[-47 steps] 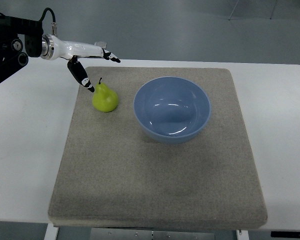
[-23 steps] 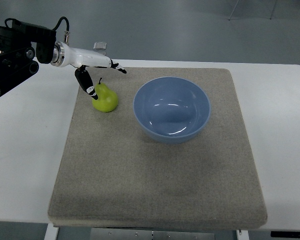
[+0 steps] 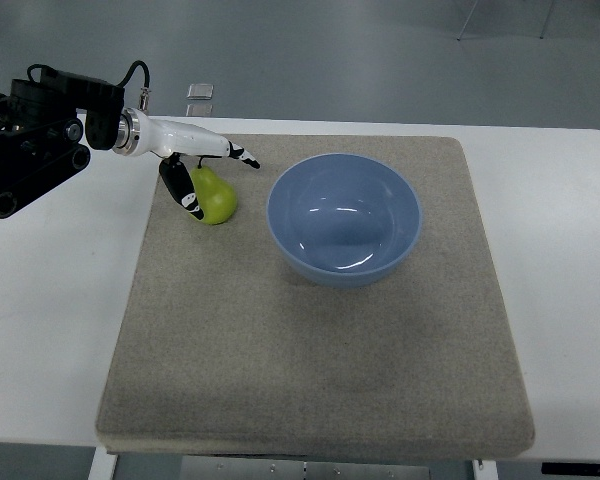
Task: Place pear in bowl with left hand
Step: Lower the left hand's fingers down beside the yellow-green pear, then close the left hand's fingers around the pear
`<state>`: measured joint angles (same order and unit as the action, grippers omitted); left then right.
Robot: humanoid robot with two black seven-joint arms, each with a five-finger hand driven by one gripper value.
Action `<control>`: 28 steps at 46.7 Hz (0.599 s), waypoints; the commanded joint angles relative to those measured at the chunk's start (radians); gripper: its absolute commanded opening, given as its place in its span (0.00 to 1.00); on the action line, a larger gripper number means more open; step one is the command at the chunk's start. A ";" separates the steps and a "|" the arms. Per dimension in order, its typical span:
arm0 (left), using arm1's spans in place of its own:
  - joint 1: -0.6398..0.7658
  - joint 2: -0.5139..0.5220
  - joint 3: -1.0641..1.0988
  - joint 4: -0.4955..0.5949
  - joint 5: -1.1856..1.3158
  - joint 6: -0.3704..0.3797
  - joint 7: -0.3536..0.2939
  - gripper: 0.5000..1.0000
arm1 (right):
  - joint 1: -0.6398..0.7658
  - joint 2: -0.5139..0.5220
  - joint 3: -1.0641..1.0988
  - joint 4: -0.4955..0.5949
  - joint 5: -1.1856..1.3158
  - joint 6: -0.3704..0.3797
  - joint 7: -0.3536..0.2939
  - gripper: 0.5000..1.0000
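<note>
Pear, yellow-green (image 3: pixel 215 198), one, sits unmoved on the grey felt mat (image 3: pixel 310 330) left of the single round blue bowl (image 3: pixel 345 218), while the white left hand (image 3: pixel 202 170) has advanced over it, fingers spread, thumb against its left flank, not yet clenched.

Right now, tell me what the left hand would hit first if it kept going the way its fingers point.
Probably the blue bowl: the left hand points right, its fingers above the pear. Height is unclear from this view, so it might pass over the rim.
</note>
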<state>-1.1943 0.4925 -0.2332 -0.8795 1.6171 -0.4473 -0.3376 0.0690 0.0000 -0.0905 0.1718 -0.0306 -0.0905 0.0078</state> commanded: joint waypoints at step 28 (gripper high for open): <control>0.042 0.000 0.000 0.024 0.000 0.047 0.003 0.97 | 0.000 0.000 0.000 0.000 0.000 0.000 0.000 0.85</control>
<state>-1.1521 0.4924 -0.2327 -0.8559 1.6171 -0.4004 -0.3344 0.0690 0.0000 -0.0905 0.1718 -0.0306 -0.0904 0.0078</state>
